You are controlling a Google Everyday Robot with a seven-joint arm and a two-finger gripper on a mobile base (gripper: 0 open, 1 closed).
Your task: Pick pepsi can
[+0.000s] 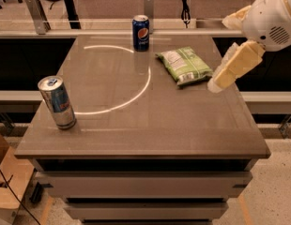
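- The pepsi can (141, 33) stands upright at the far edge of the table (183, 125), in the upper middle of the frame.
- It is dark blue with a round red, white and blue mark and a silver top.
- Nothing is touching the pepsi can.
- The gripper (222, 51) is at the upper right of the frame, up in the air over the right side of the table.
- Its two cream fingers (232, 67) are spread wide apart, and there is nothing between them.
- One finger points down and to the left, and its tip is just beside the right end of the green snack bag (185, 65) in the picture.
- The other finger is higher up, near the round white arm (272, 15).
- The gripper is well apart from the pepsi can, with the snack bag lying between them.
- The green snack bag lies flat on the table, to the right of the pepsi can and a bit nearer the front.
- A taller, thinner silver and blue can (57, 102) stands upright near the left edge of the table, far from the pepsi can.
- A thin bright curved line (136, 93) runs across the brown table top.
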